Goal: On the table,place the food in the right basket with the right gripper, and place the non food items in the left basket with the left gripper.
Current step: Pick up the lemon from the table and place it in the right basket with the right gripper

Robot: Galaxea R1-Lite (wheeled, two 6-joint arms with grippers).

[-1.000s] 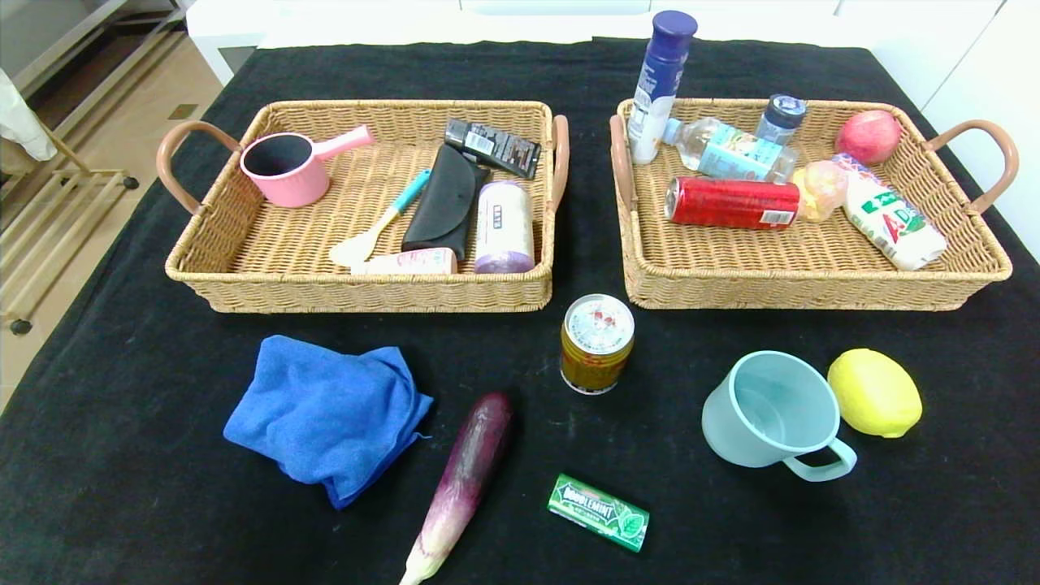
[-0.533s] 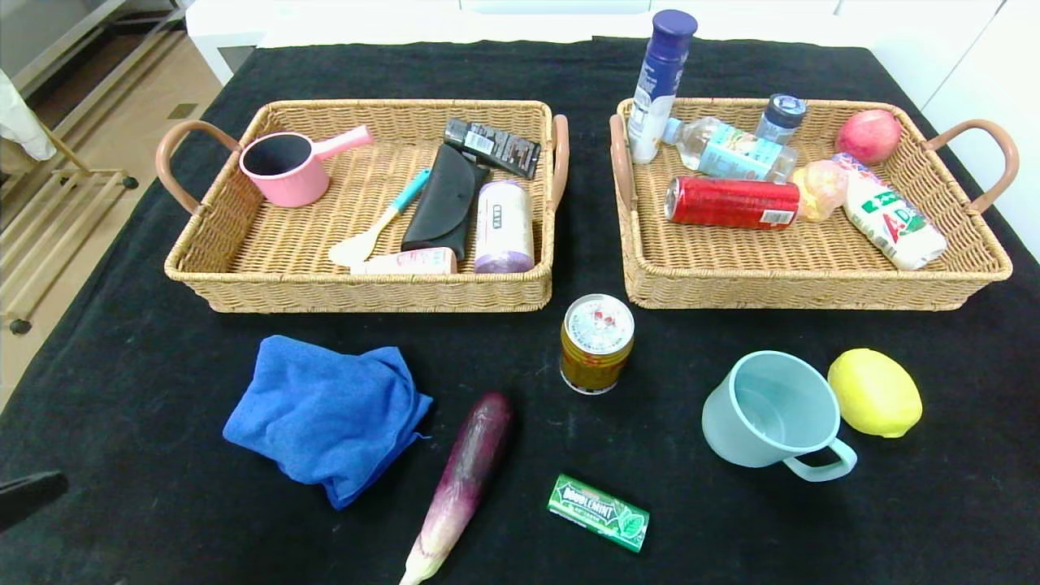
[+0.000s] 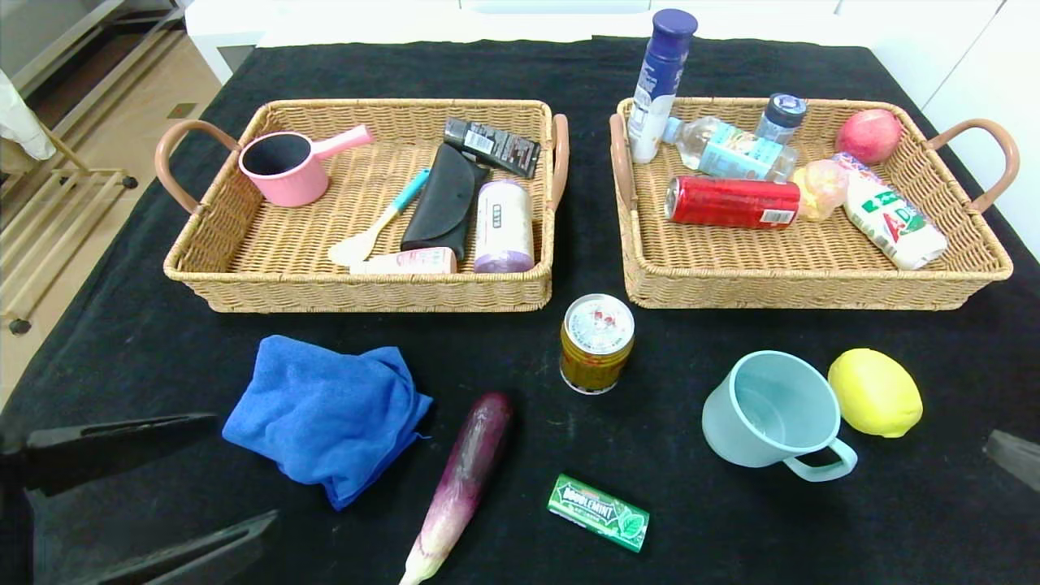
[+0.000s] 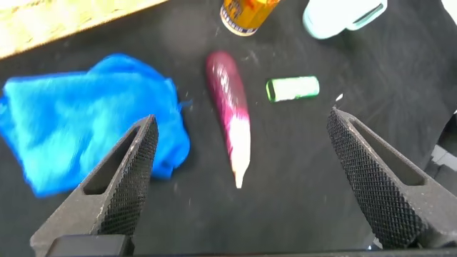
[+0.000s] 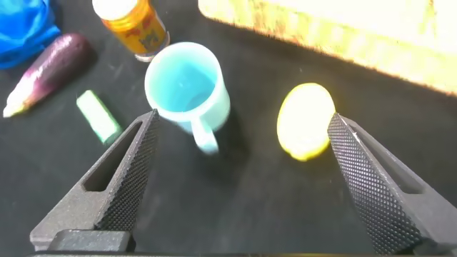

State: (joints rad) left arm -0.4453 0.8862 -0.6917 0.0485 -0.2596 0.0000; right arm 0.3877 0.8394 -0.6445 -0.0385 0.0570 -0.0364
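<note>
The left gripper [image 3: 154, 487] sits low at the near left side of the table [image 3: 122, 325], with its two fingers spread wide and holding nothing. It is just beside the blue cloth [image 3: 325, 414]. The right gripper [image 5: 239, 178] is at the near right edge, and its fingers are spread wide too, to the right of the light blue cup [image 3: 772, 410] and the yellow lemon [image 3: 875, 392]. The cup and lemon sit close together. The purple eggplant [image 3: 463, 479], the green gum pack [image 3: 599, 512] and the yellow can [image 3: 596, 343] lie in the middle. The left basket [image 3: 357, 288] and right basket [image 3: 812, 288] at the back both hold things.
</note>
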